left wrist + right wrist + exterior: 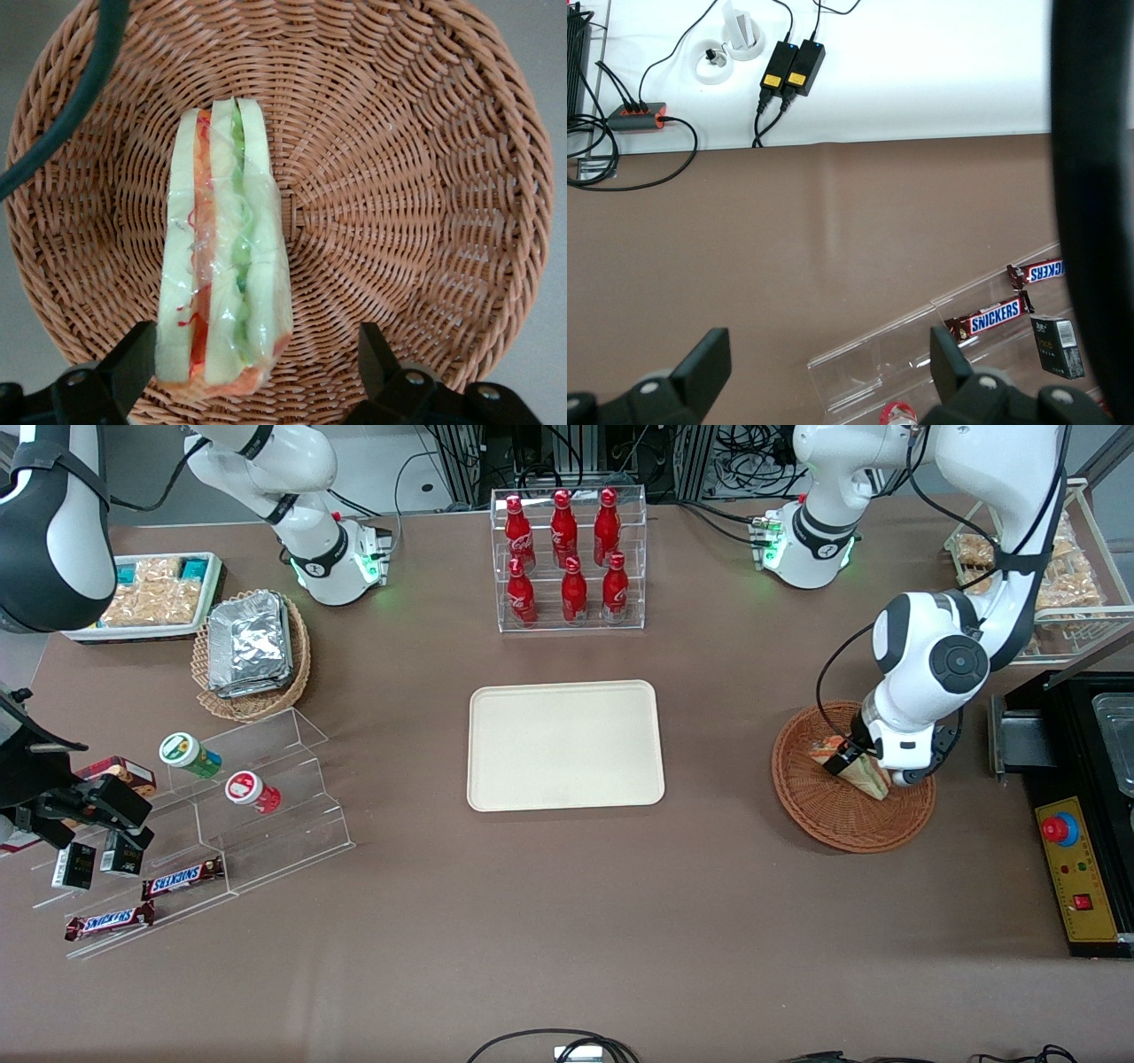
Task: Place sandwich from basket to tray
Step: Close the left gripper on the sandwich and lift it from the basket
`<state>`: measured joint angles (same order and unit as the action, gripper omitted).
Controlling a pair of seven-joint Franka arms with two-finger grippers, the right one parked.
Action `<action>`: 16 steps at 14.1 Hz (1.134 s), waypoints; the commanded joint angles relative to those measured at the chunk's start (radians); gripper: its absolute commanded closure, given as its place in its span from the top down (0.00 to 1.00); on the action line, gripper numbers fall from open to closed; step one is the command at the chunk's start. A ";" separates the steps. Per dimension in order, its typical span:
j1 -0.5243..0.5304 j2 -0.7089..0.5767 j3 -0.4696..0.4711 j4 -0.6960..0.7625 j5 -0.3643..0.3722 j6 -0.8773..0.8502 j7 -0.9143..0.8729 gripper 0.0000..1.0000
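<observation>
The brown table (pixel 567 921) carries everything in the scene. At its middle lies the tray (pixel 565 746), a cream-beige rectangle with a low rim, its surface bare. Farther from the front camera than the tray stands a clear rack (pixel 570 558) holding red bottles (pixel 573 590) in two rows. Toward the parked arm's end of the table, a tiered clear stand (pixel 257 806) holds two small tubs lying on their sides, with Snickers bars (pixel 182 879) nearer the camera; a tan wicker basket with foil packs (pixel 251 645) sits farther from the camera than that stand, beside a white tray of snack packs (pixel 159 593). At the working arm's end, a black control box (pixel 1085 868) with a red button stands at the table edge.

The basket (pixel 824 815), round and reddish-brown, rests on the table toward the working arm's end, well apart from the tray. The left arm reaches down over it, and the gripper (pixel 858 766) hangs above the basket, over the sandwich.

The sandwich (pixel 226 257) lies in the basket's bowl, near the centre, its clear wrap glinting and its layers of white bread, red-orange and green filling turned up toward the wrist camera. In the wrist view the gripper's fingers (pixel 133 367) stand spread wide, one on each side of the sandwich's end, with nothing held between them. The finger beside the sandwich's orange layer is just at its edge; the second stands clear of the bread.
</observation>
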<state>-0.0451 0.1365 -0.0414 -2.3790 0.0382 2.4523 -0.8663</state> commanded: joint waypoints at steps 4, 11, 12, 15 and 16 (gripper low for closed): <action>0.001 0.011 0.014 -0.016 0.015 0.046 -0.020 1.00; 0.002 0.037 0.017 -0.014 0.026 0.066 -0.019 0.00; 0.005 0.043 0.017 -0.014 0.043 0.066 -0.019 0.00; 0.007 0.034 0.018 -0.006 0.046 0.059 -0.019 0.00; 0.007 0.023 0.018 -0.002 0.046 0.051 -0.019 0.00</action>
<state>-0.0417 0.1764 -0.0257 -2.3801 0.0595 2.4945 -0.8670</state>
